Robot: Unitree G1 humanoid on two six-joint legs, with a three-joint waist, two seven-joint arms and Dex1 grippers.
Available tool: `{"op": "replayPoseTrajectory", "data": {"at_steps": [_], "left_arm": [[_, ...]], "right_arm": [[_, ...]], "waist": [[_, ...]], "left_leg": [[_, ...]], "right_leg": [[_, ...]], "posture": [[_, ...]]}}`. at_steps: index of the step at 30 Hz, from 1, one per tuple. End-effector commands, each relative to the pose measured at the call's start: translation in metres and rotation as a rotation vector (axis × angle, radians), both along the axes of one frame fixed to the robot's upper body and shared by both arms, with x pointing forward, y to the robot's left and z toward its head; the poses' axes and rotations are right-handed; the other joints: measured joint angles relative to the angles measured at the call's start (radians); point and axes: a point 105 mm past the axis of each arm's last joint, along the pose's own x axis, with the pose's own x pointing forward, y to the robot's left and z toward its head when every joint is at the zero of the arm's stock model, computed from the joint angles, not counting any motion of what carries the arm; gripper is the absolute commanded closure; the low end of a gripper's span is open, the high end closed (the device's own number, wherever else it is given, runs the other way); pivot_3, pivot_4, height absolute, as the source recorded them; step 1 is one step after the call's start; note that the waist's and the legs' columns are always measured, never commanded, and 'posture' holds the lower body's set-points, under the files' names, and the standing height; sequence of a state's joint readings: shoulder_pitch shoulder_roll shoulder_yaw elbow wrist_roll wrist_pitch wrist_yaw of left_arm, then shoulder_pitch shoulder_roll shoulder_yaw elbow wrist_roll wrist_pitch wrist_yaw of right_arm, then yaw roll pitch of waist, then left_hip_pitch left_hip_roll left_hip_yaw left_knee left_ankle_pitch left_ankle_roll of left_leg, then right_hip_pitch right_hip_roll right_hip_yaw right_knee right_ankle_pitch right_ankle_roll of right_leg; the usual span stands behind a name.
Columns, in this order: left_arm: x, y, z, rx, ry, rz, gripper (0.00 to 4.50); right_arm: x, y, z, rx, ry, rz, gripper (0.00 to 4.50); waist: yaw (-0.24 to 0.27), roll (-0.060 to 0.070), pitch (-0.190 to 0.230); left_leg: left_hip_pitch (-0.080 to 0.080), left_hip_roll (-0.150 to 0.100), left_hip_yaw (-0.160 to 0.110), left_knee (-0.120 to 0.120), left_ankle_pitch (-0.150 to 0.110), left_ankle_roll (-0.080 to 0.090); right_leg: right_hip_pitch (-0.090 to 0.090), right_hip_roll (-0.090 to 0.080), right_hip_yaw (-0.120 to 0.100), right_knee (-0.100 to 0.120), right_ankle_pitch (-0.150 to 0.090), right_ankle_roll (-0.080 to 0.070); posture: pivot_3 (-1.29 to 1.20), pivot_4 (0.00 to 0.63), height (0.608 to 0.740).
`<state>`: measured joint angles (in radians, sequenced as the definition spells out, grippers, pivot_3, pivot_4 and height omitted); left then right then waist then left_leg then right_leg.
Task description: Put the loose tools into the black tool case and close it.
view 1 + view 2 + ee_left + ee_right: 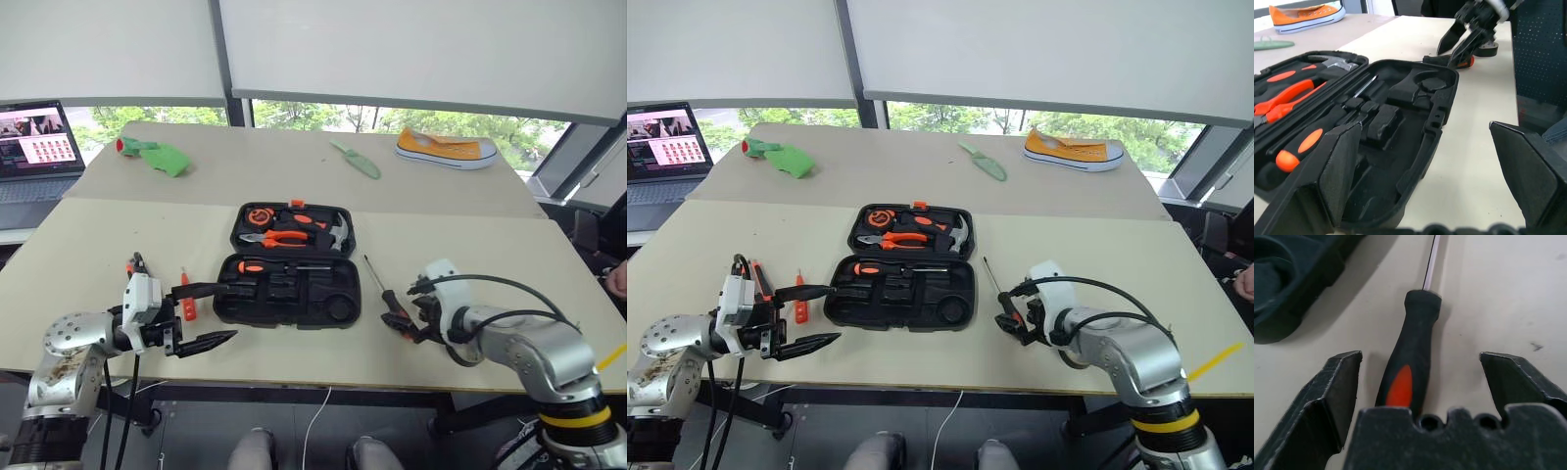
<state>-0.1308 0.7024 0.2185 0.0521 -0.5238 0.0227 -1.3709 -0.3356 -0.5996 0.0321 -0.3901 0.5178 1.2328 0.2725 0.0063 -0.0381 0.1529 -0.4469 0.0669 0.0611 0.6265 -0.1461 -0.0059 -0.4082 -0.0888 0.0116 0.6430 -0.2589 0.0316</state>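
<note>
- Right pincer is lowered over the handle of a screwdriver that lies on the bench just right of the case; its two fingers stand apart on either side of the handle and do not press it, so it grasps nothing
- Left pincer hangs level near the front left corner of the case, its fingers spread wide and with nothing between them
- Case lies open in the middle of the bench, with the lid half on the far side; the lid holds a tape measure, pliers and a hammer
- One screwdriver with an orange-black handle already sits in a slot of the near half of the case; the other slots there look unfilled
- Loose screwdriver points with its thin shaft toward the far side of the bench, and the handle is at the near end, under the right pincer
- Small orange tester lies on the bench just left of the case, near the left pincer
- Dark tape roll lies on the bench beside the right pincer, seen in the left wrist view
- Green trowel and yellow sneaker lie at the far side of the bench, well apart from the case
- Laptop stands open at the far left
</note>
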Motion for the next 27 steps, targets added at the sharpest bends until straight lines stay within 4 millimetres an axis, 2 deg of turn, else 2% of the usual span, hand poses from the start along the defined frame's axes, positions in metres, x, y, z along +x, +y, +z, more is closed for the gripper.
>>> {"op": "replayPoseTrajectory", "data": {"at_steps": [1,4,7,10,13,15,18,20,23,27], "left_arm": [[0.001,-0.005,0.013,0.001,-0.061,-0.020,0.00],[0.001,-0.003,0.013,-0.001,-0.066,-0.017,0.00],[0.003,-0.002,0.015,-0.030,-0.072,0.008,0.00],[0.007,-0.002,0.020,-0.070,-0.085,0.045,0.00],[0.013,0.005,0.022,-0.100,-0.103,0.121,0.00],[0.016,0.011,0.022,-0.117,-0.112,0.177,0.00],[0.020,0.023,0.019,-0.137,-0.120,0.278,0.00],[0.019,0.028,0.015,-0.137,-0.114,0.323,0.00],[0.016,0.027,0.009,-0.128,-0.103,0.338,0.00],[0.013,0.020,0.004,-0.096,-0.092,0.297,0.00]], "right_arm": [[0.003,-0.006,0.002,-0.007,-0.014,-0.084,1.60],[0.003,-0.010,0.002,0.009,-0.019,-0.149,2.62],[0.006,-0.015,0.007,0.026,-0.114,-0.250,3.50],[0.022,-0.018,0.045,-0.031,-0.405,-0.246,3.48],[0.030,0.002,0.081,0.018,-0.589,-0.068,3.48],[0.032,0.018,0.094,0.010,-0.663,0.090,3.48],[0.027,0.058,0.102,-0.052,-0.706,0.482,3.48],[0.027,0.081,0.097,-0.128,-0.676,0.718,3.48],[0.042,0.102,0.087,-0.222,-0.574,0.885,3.48],[0.056,0.116,0.076,-0.316,-0.470,0.966,3.48]], "waist": [[0.000,0.000,0.000],[0.000,0.000,0.000],[-0.001,0.000,0.000],[-0.003,0.001,0.000],[-0.008,0.001,0.001],[-0.017,0.002,0.001],[-0.026,0.002,0.001],[-0.033,0.002,0.001],[-0.041,0.002,0.002],[-0.031,0.002,0.002]], "left_leg": [[0.000,0.000,0.000,0.000,0.000,0.000],[0.001,0.001,0.000,0.001,0.000,0.000],[0.001,0.001,0.000,0.000,0.000,0.000],[0.001,0.001,0.000,0.000,0.000,0.000],[0.001,0.000,0.001,0.001,0.000,0.000],[0.001,0.000,0.001,0.001,0.000,0.000],[0.002,0.002,0.000,0.000,0.000,0.000],[0.002,0.002,0.000,0.000,0.000,0.000],[0.003,0.003,0.000,-0.001,0.000,0.000],[0.002,0.003,0.000,-0.001,0.000,0.000]], "right_leg": [[0.000,0.000,0.000,0.000,0.000,0.000],[0.001,0.000,0.000,0.000,0.000,-0.001],[0.001,0.000,0.000,0.001,0.000,-0.001],[0.001,0.000,0.000,0.001,0.000,0.000],[0.000,0.000,0.000,0.000,0.001,0.001],[0.000,0.000,0.001,0.000,0.001,0.001],[0.001,0.002,0.001,0.000,0.001,0.000],[0.000,0.003,0.001,0.001,0.001,0.000],[0.000,0.004,0.001,0.002,0.000,-0.001],[-0.001,0.004,0.001,0.002,0.000,-0.002]], "posture": [[0.00,0.150,0.740],[0.00,0.150,0.740],[0.00,0.150,0.740],[0.00,0.150,0.740],[0.00,0.150,0.740],[0.00,0.150,0.740],[0.00,0.150,0.740],[0.00,0.150,0.740],[0.00,0.150,0.740],[0.00,0.150,0.740]]}}
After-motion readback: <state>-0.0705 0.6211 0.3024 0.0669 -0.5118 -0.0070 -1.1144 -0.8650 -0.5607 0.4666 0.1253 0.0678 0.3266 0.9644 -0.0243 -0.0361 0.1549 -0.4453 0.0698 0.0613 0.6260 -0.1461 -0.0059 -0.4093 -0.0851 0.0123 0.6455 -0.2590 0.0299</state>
